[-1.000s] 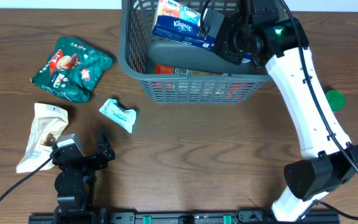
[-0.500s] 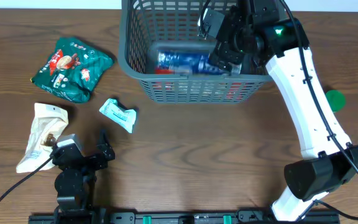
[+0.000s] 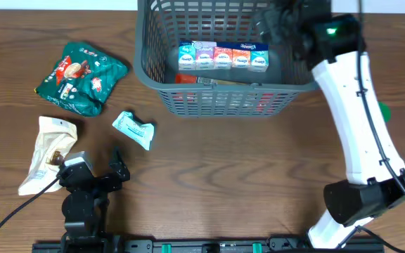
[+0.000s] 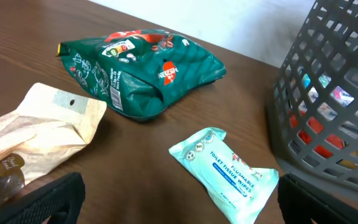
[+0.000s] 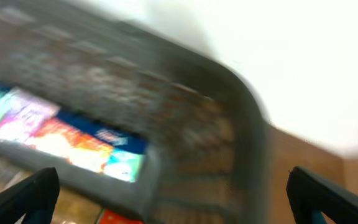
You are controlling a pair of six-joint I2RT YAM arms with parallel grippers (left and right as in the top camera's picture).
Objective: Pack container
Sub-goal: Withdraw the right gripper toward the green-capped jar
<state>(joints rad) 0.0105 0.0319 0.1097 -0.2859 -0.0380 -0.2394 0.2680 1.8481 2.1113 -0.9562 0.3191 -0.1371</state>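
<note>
At the left the cream pouch (image 3: 48,151), green snack bag (image 3: 83,77) and wipes packet (image 3: 133,128) lie on the tabletop (image 3: 223,176); all look light, soft and crinkly, their film probably slippery, so a pinch across a narrow middle suits; the left hand (image 4: 179,205) rests near them, spread wide and empty; the container (image 3: 153,63) stands at the far middle, stiff, lattice-walled, best gripped by its rim; the right hand (image 5: 176,196) hangs over its right corner, wide, holding nothing.

cams | overhead: fixed, straight down, far, whole table (image 3: 209,183) | left wrist: low near tabletop, faces green Nescafe bag (image 4: 148,68), wipes packet (image 4: 229,171), container (image 4: 288,140) wall; all shared with overhead | right wrist: close over container rim, blurred; shares tissue multipack (image 5: 73,140) with overhead
</note>
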